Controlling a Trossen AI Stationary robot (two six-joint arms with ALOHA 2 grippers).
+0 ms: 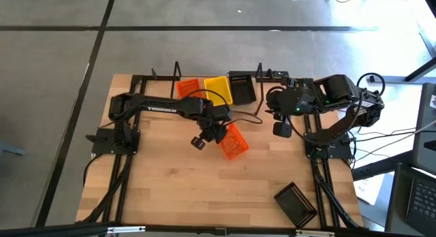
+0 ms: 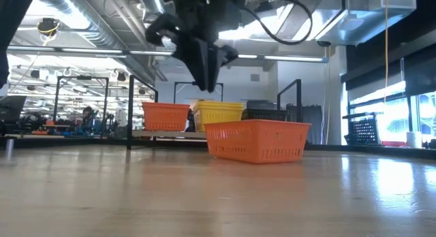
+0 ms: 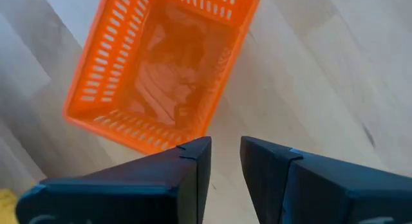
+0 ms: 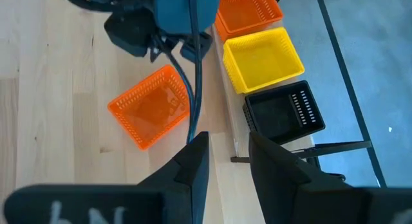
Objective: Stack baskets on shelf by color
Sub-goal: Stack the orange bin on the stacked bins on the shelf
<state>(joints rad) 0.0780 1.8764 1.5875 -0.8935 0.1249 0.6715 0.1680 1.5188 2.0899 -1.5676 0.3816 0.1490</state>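
Sitting alone out on the wooden table (image 1: 163,189), the loose orange basket (image 1: 234,141) rests upright and skewed at an angle, its open top facing up and its slotted mesh walls bright against the pale planks. The left wrist view looks straight down into it: a rectangular tray with a smooth rim, rows of narrow slots along every wall, and nothing inside. The left gripper (image 1: 215,133) hangs just above that basket's near edge, fingers parted with only a narrow gap between them, gripping nothing; in the low view it floats clear of the rim.

Back on the shelf (image 1: 174,77), three baskets line up side by side: another orange basket (image 1: 189,88) at the left end, a yellow basket (image 1: 218,90) touching it in the middle, and a black basket (image 1: 242,87) at the right. A second black basket (image 1: 295,202) lies tilted near the table's front right corner, well apart from everything else.

The right gripper (image 1: 283,128) waits near the shelf's right end, fingers slightly apart and empty.
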